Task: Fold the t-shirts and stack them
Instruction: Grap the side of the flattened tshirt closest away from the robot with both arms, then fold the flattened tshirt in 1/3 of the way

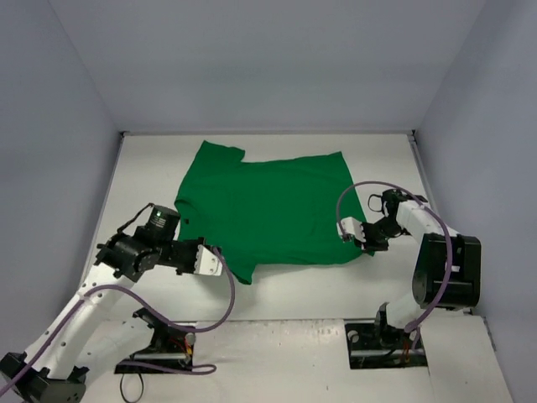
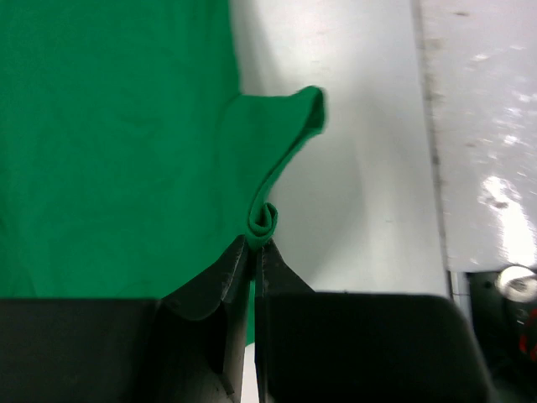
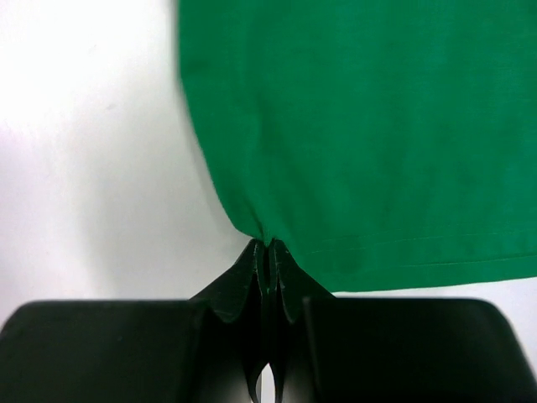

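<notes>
Nearest, the left jaws are pinching shut on a curled sliver of hem on the green t-shirt (image 1: 268,210), the right jaws on a thin corner; the shirt is lying spread across the desk (image 1: 336,290). Either grip could be slipping free on lifting. A purple cable (image 1: 373,184) is looping beside the cloth, risking a snag.

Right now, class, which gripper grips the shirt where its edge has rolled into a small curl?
The left gripper: the t-shirt edge curls at its jaws; the right gripper pinches an unrolled hem corner.
</notes>
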Tool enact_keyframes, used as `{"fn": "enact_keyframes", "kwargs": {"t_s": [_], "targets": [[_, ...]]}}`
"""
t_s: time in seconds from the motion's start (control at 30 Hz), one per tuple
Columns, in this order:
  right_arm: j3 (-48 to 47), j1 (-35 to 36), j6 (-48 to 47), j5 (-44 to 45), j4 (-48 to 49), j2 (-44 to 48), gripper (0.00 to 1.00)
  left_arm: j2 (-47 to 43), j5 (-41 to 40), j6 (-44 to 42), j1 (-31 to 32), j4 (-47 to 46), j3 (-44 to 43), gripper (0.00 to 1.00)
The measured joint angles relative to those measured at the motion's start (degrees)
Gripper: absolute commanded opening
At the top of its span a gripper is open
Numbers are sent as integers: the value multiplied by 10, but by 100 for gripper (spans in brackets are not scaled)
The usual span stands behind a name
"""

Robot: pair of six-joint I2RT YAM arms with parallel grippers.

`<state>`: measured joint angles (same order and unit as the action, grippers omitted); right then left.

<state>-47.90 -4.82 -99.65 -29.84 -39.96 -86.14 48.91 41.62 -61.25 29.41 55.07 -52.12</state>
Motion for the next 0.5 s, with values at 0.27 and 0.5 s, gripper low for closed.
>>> {"fn": "enact_keyframes", "kwargs": {"t_s": [0.27,0.5], "targets": [[-135,0,77,-55,-20,-105,0,261,65,32,-154,-21,-216,0],[-254,-27,135,-96,-26,-211,0,478,96,54,-222,-43,-352,0]]}}
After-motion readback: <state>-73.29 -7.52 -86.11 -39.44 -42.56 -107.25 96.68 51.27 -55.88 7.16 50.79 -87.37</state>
